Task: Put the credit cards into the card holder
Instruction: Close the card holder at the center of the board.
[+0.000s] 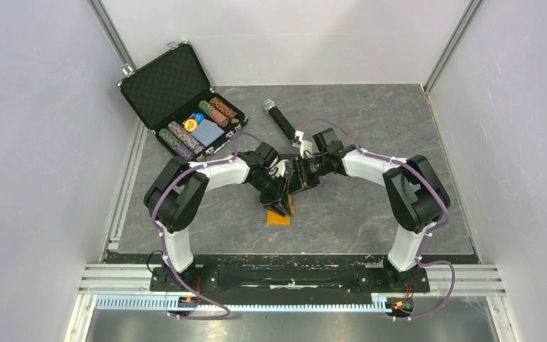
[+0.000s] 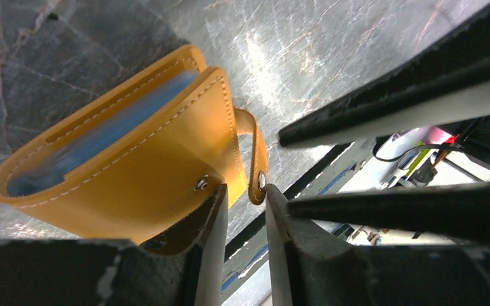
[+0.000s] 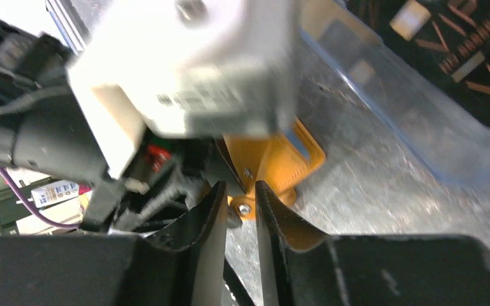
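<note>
1. The left gripper [image 2: 245, 197] has its jaws narrowly apart. The card holder [image 2: 134, 172] sits just beyond and left of their tips, its strap [image 2: 257, 150] at the gap. I cannot tell whether they pinch it.
2. The right gripper [image 3: 241, 191] has its jaws closer together, in the air away from the strap's snap end, and grips nothing.
3. Judged best: the left jaws are at the strap while the right gripper is clear of the holder.
4. The holder's long axis slants away leftward from the left jaws, with the blue-lined mouth facing away from them.

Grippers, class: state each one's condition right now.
Left gripper: jaws narrow beside the card holder; grip cannot be told.
Right gripper: jaws narrow in the air, away from its snap tab; nothing gripped.
</note>
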`<state>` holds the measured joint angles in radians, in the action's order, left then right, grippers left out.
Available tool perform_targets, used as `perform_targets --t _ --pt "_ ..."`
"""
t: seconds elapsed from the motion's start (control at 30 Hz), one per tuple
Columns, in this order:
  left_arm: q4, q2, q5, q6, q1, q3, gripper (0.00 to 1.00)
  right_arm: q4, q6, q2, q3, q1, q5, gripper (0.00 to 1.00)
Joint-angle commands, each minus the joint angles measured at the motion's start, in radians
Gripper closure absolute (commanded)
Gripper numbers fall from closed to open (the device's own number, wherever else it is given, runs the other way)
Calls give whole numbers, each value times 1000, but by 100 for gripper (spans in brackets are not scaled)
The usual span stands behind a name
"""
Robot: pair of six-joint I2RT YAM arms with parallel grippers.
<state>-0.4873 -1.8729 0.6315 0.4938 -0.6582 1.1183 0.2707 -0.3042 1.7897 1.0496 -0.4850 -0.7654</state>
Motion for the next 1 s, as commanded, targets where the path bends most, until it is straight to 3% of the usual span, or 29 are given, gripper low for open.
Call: perform_targets --t 0.0,0.23,0.5,0.97 --pt "21 48 -7 8 -3 -37 64 -69 -28 64 87 -52 5 78" --pt "123 151 -27 86 7 -93 60 -74 -25 135 63 -92 116 90" --pt "300 182 -40 238 13 -166 62 -65 -17 120 24 -92 147 92" --pt "193 183 -200 235 12 -156 87 -66 -24 115 34 -92 141 92"
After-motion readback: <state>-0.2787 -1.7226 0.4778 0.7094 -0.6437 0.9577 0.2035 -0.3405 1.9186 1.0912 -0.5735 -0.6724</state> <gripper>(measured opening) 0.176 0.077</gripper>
